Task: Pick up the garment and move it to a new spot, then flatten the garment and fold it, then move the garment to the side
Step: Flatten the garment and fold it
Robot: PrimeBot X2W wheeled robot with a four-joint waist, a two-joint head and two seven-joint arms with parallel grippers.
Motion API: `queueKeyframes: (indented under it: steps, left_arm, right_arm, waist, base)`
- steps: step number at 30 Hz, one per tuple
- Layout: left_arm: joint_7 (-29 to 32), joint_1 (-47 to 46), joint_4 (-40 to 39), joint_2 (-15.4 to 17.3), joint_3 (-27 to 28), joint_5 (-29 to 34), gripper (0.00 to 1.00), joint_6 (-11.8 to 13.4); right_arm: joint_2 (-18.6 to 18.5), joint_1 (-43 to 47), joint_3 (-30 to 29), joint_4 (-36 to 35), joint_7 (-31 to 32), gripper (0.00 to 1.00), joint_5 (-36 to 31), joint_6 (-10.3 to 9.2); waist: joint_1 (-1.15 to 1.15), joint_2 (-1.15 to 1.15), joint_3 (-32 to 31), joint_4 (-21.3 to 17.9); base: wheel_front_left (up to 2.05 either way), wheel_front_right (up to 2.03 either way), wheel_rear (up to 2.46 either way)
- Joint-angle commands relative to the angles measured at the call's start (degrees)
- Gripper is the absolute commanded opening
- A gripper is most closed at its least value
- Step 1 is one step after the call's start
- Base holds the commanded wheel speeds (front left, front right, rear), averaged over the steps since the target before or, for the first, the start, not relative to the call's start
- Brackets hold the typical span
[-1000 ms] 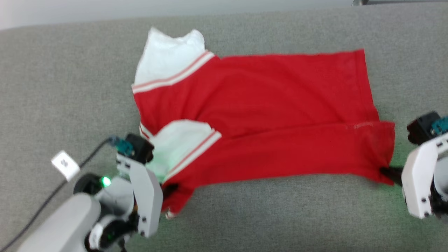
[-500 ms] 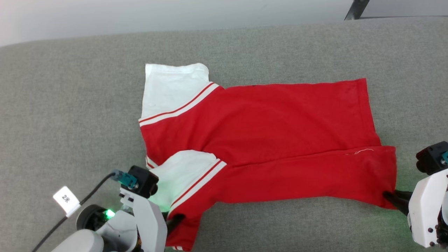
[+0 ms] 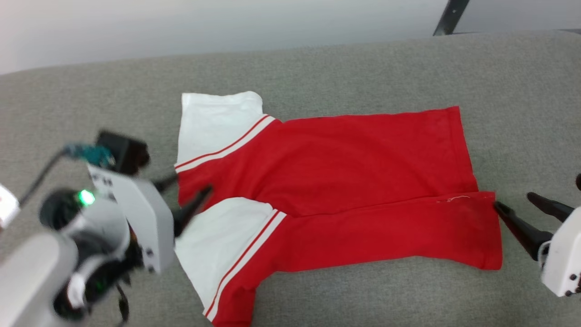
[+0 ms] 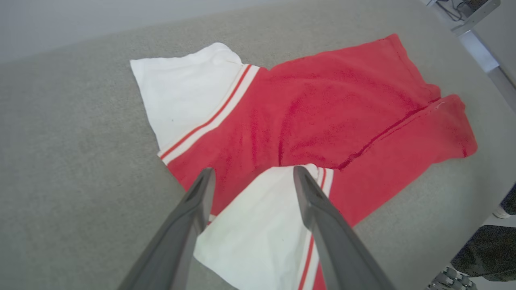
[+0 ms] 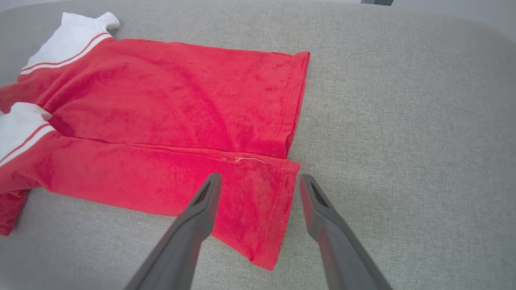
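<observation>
The garment is a red shirt with white sleeves and striped trim. It lies flat on the grey padded surface, its near long side folded over the body. My left gripper hovers open at the sleeve end, fingers astride the near white sleeve and holding nothing. My right gripper stands open at the hem corner, one finger over the cloth and one beyond its edge. The wrist views show the garment lying loose below the left gripper and the right gripper.
The grey surface stretches wide on every side of the garment, with its far edge against a pale wall. A dark metal leg stands beyond the far right corner. A cable with a white tag trails from my left wrist.
Both grippers have opened and let go of the garment's near edge. The left gripper has risen and swung toward the sleeves. The near white sleeve now lies spread out. The head camera has shifted.
</observation>
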Motion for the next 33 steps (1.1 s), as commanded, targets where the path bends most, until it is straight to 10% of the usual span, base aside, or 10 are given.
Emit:
queueKeyframes:
  steps: [1,18,32,33]
  left_arm:
    - [0.17,-1.47,0.76,0.12,0.08,0.65,1.0,-0.43]
    - [5.2,-32.92,39.23,-6.21,-3.32,6.93,1.0,-9.33]
    - [11.28,-39.22,60.22,-8.61,-5.38,5.29,0.99,-14.21]
    - [11.44,-39.34,60.73,-9.01,-5.34,4.95,0.35,-14.33]
  right_arm:
    - [0.5,-0.66,0.33,-0.17,-0.29,1.0,-0.31,-0.07]
    - [2.77,-9.02,7.17,2.42,-4.98,1.0,0.32,-0.07]
    - [1.76,-11.48,8.75,4.91,-7.22,1.0,1.24,-0.07]
    - [1.74,-11.7,8.73,5.0,-7.22,1.0,1.3,-0.07]
  waist:
    - [0.0,0.0,0.6,-0.7]
    - [0.0,0.0,10.8,-10.06]
    - [0.0,0.0,13.33,-11.46]
    - [0.0,0.0,13.39,-11.35]
  base:
    - [0.0,0.0,0.0]
    - [0.0,0.0,0.0]
    - [0.0,0.0,0.0]
    - [0.0,0.0,0.0]
